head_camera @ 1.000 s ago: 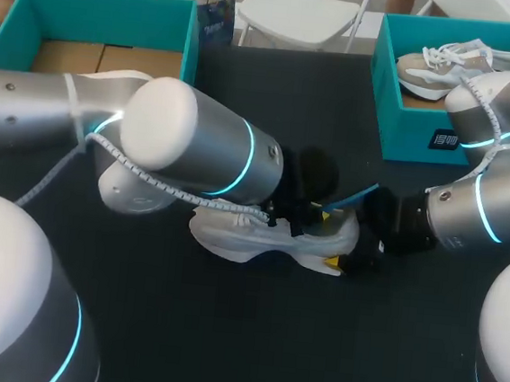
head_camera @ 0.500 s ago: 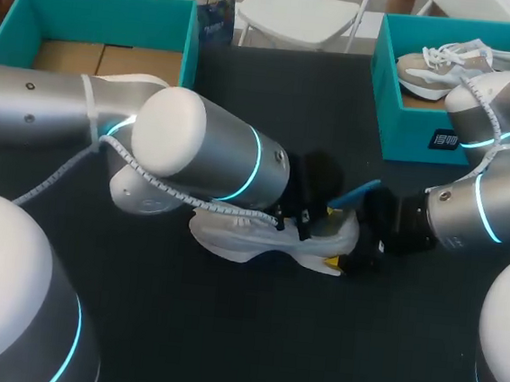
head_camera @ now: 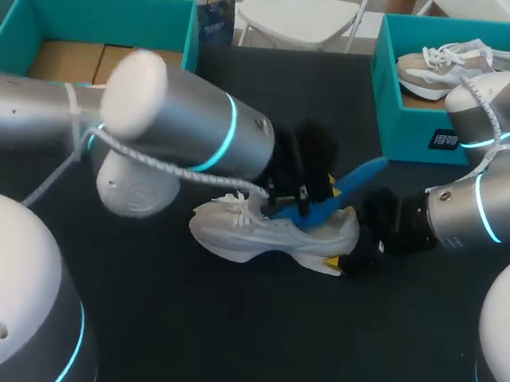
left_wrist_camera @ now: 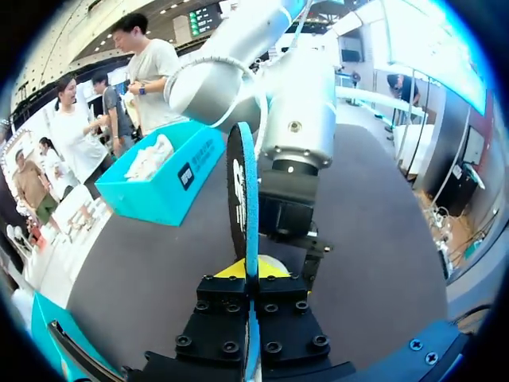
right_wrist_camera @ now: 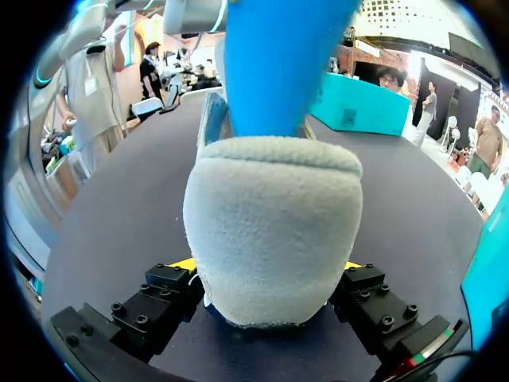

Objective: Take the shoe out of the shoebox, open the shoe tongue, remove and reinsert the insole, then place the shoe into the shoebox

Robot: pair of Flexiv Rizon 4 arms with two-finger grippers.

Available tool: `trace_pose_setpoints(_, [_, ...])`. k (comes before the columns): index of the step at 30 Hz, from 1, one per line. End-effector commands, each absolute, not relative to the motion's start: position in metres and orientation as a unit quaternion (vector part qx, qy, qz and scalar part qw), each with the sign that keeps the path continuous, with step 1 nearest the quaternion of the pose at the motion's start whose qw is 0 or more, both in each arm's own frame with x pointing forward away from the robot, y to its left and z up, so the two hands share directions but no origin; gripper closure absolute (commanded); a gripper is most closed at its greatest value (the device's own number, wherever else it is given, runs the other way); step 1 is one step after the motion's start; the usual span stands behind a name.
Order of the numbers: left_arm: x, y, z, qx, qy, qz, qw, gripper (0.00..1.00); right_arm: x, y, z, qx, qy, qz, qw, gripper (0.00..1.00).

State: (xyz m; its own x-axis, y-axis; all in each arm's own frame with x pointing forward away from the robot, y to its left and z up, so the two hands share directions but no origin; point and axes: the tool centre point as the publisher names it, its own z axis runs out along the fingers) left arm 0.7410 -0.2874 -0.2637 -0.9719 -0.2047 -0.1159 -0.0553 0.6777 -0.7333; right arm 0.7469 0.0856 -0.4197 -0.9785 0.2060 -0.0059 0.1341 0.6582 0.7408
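Filling most of the frame: a dark table. Resting straight on it at centre: a white shoe, laces toward the left, heel toward the right. Standing at upper left: the teal left box, open, with a brown cardboard floor. Standing at upper right: the teal right box, open, with a dark label on its near wall. Boxes well apart, with the shoe lower and between them.

Exhibition hall, onlookers beside the table

White shoe upright, blue insole protruding
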Motion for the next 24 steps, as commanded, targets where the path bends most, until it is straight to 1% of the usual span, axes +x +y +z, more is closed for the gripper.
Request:
trace_pose_setpoints(1, [0.742, -0.269, -0.229, -0.029, 0.911, -0.411, 0.015, 1.0, 0.75, 0.084, -0.434, -0.11, 0.821, 0.402, -0.392, 1.0])
trace_pose_setpoints(4, [0.742, -0.269, -0.209, -0.012, 0.899, -0.437, -0.021, 1.0, 0.75, 0.084, -0.434, -0.11, 0.821, 0.402, -0.392, 1.0])
trace_pose_setpoints(11, [0.741, -0.264, -0.157, 0.015, 0.857, -0.511, -0.069, 1.0, 0.75, 0.084, -0.434, -0.11, 0.821, 0.402, -0.392, 1.0])
trace_pose_setpoints(17, [0.735, -0.254, -0.102, 0.032, 0.805, -0.586, -0.083, 1.0, 0.75, 0.084, -0.434, -0.11, 0.821, 0.402, -0.392, 1.0])
trace_pose_setpoints(24, [0.732, -0.244, -0.065, 0.036, 0.764, -0.637, -0.098, 1.0, 0.75, 0.084, -0.434, -0.11, 0.821, 0.402, -0.392, 1.0])
